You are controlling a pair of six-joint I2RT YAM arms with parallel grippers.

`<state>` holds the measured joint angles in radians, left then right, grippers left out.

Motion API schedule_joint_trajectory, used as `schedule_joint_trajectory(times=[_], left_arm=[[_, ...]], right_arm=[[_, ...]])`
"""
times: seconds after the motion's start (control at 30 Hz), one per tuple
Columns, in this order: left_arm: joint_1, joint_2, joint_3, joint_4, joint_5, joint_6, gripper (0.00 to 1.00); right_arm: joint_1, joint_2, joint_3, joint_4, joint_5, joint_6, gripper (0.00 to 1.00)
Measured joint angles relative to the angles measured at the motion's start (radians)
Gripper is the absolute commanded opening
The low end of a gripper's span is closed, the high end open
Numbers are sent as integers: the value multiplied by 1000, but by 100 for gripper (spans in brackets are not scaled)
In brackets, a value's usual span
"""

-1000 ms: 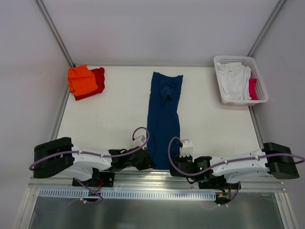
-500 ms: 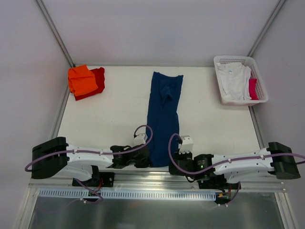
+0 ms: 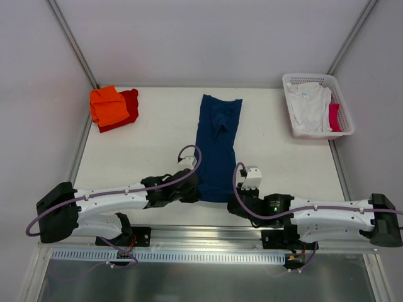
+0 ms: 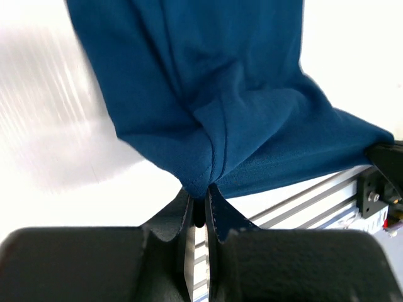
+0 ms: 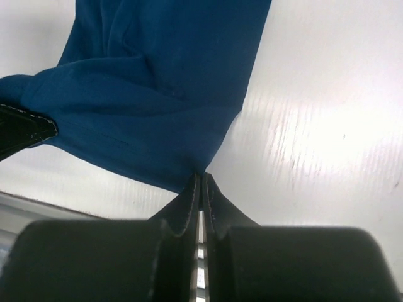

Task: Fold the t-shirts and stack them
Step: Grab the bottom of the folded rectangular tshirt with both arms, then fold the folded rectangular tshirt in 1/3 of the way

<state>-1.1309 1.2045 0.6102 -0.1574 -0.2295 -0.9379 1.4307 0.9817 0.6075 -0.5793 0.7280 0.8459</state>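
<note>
We have the navy blue cloth t-shirt [image 3: 217, 141] lying as a long narrow strip down the middle of the white tabletop [image 3: 145, 151], running from 12 o'clock to 6 o'clock. Its near hem is raised between our two arms.

The left gripper [image 4: 200, 192] is clamped on the hem corner at about 7 o'clock, with a bunched pleat of cloth caught between its jaws. The right gripper [image 5: 201, 179] is pinched together on the opposite corner at about 5 o'clock, but it holds only a thin edge of fabric.

The folded orange cloth t-shirt [image 3: 107, 104] sits on the red cloth t-shirt [image 3: 130, 108] at 10 o'clock. The white cloth t-shirt [image 3: 308, 104] lies in the white plastic lattice basket [image 3: 318, 134] at 2 o'clock.

We judge the step in hand to be folding the near hem over towards 12 o'clock. To do it well, we should:

- Carry both corners at the same height and pace.
- Keep the hem lightly taut between the corners so it does not sag into a crease.
- Lift only high enough for the body of the shirt to roll over itself without dragging along the tabletop.
- Watch the right-hand pinch, since we think a sideways tug could pull it free.
- Set the hem square on the far edge, then let go with both sides together.
</note>
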Motion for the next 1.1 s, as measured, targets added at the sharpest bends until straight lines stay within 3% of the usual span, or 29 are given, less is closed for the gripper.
schedule_joint_trajectory(times=[0.6,1.1], left_arm=[[142,136,262,-28,-6,229,0],[304,289,426,-21,64,371,0]], right_arm=[[-285,-7,90,66,-27,-342,0],[-585,186,213,270,-196,-628,0]])
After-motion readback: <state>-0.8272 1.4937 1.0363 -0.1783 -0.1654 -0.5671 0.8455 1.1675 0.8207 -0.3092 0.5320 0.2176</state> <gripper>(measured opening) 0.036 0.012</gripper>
